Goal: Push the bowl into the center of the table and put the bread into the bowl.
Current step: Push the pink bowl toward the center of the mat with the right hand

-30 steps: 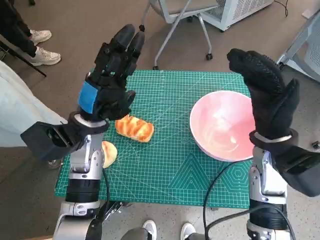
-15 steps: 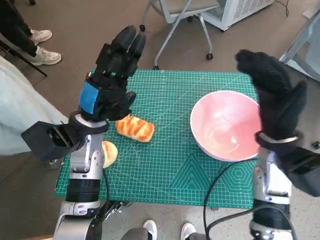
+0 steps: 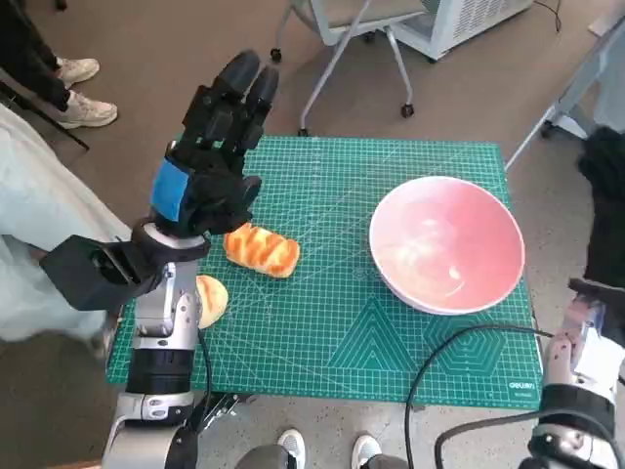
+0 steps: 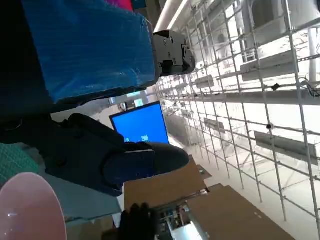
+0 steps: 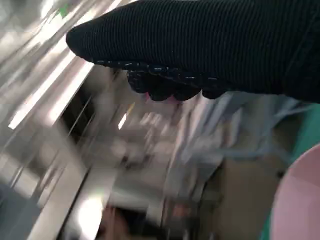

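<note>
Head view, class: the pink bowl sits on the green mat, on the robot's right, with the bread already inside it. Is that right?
One thing is wrong. In the head view the bowl is empty; the bread lies on the mat to its left, by the left hand. The rest stands.

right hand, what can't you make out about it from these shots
- Right hand, head view: mostly cut off by the picture's edge, so its pose is unclear.
- Its fingers, right wrist view: hardly visible under the glove; the background is motion-blurred.
- Contact with the bowl: none, that much is clear.
</note>
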You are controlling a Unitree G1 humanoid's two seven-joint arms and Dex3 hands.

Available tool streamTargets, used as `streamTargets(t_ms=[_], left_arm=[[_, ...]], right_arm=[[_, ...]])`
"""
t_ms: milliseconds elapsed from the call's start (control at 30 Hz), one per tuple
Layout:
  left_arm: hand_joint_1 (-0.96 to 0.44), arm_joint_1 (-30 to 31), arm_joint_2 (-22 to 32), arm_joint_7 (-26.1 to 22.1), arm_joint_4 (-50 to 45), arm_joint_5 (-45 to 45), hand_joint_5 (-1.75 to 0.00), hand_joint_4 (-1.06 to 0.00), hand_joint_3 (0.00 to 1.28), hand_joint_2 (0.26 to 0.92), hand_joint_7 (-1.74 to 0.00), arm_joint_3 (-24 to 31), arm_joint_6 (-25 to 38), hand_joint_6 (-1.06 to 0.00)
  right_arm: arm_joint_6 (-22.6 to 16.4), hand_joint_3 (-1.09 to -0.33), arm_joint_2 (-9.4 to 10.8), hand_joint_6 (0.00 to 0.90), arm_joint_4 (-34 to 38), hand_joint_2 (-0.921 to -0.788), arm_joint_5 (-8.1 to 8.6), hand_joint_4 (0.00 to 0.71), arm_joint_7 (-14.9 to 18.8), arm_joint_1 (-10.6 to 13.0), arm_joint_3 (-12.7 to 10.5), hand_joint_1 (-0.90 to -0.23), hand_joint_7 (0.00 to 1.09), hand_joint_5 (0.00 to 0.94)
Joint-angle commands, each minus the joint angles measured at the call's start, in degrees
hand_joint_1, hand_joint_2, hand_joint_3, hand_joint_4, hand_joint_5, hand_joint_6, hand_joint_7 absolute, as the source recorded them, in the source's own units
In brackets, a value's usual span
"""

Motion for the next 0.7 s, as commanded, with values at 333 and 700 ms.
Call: streamTargets(t_ms=[333, 700], left_arm=[[-0.70, -0.80, 1.26, -1.92, 2.56, -0.51, 0.00, -0.02, 0.50, 0.921, -0.28, 0.79, -2.59, 0.00], [-0.70, -0.72, 1.88, -0.82, 1.95, 0.05, 0.00, -0.02, 0.51, 0.921, -0.27, 0.87, -1.87, 0.00]], right_arm=[[8.12, -0.821, 0.08, 0.175, 19.24, -0.921, 3.36, 0.115, 2.00, -1.88, -4.74, -0.563, 0.23, 0.001], [14.22, -0.777, 4.15, 0.183, 20.76, -0.921, 5.56, 0.125, 2.98, -4.54, -6.55, -0.622, 0.19, 0.003]])
